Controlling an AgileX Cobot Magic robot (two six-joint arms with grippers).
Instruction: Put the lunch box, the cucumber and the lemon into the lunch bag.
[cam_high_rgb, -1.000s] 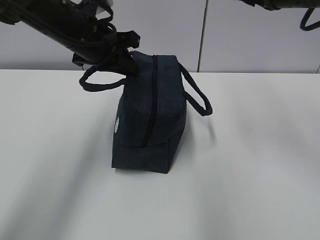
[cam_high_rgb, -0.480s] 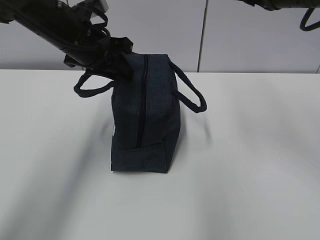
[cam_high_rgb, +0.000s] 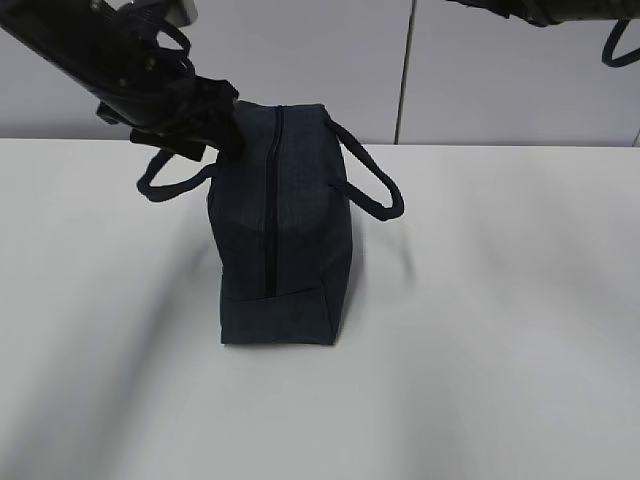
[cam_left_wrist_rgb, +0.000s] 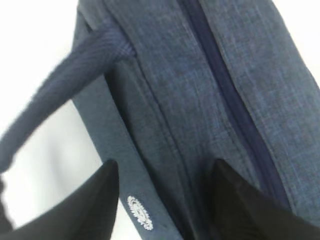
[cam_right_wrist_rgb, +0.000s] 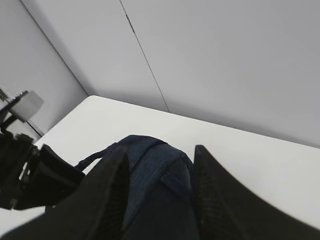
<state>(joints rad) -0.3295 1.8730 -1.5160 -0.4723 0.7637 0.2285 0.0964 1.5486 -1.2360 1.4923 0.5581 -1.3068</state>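
Note:
The dark navy lunch bag (cam_high_rgb: 280, 240) stands on its end on the white table (cam_high_rgb: 480, 330), its zipper (cam_high_rgb: 272, 200) closed and running top to bottom. My left gripper (cam_high_rgb: 215, 125) is at the bag's upper left corner. In the left wrist view (cam_left_wrist_rgb: 165, 200) its jaws stand apart astride the bag's side edge (cam_left_wrist_rgb: 200, 100), beside the white logo (cam_left_wrist_rgb: 140, 212). My right gripper (cam_right_wrist_rgb: 160, 150) is open and empty, high above the bag (cam_right_wrist_rgb: 150, 165). The lunch box, cucumber and lemon are out of view.
One loop handle (cam_high_rgb: 165, 185) hangs out to the left under my left arm, the other (cam_high_rgb: 375, 185) sticks out to the right. A grey panelled wall (cam_high_rgb: 480, 70) stands behind the table. My right arm (cam_high_rgb: 540, 8) shows at the top right edge.
My left gripper has moved left, and the top of the bag went with it. The bag has swung from leaning right to nearly upright. The right arm has moved only slightly.

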